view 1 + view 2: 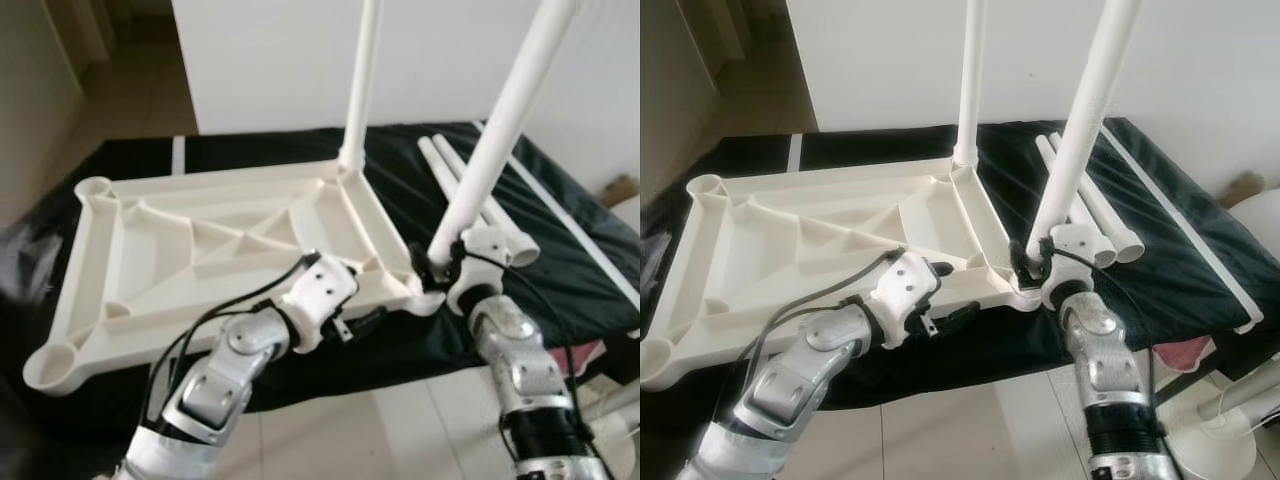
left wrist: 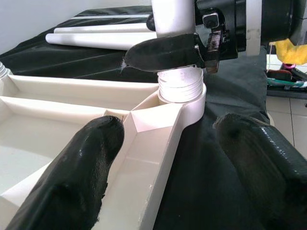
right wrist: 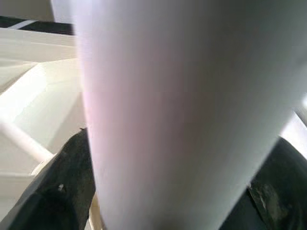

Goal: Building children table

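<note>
At lower centre, the left claw (image 1: 352, 318) is released, its fingers straddling the near edge of the upturned white tabletop (image 1: 190, 250). At lower right, the right claw (image 1: 437, 270) grasps a tilted leg (image 1: 500, 125) at the corner socket. Farther back, another leg (image 1: 360, 80) stands upright, spare legs (image 1: 450, 170) lying on the black-covered counter (image 1: 570, 260).

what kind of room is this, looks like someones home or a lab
Probably a room in a home, used for furniture assembly: pale tiled floor, plain white wall, and a black cloth spread under an upside-down white tabletop with spare legs beside it.
</note>
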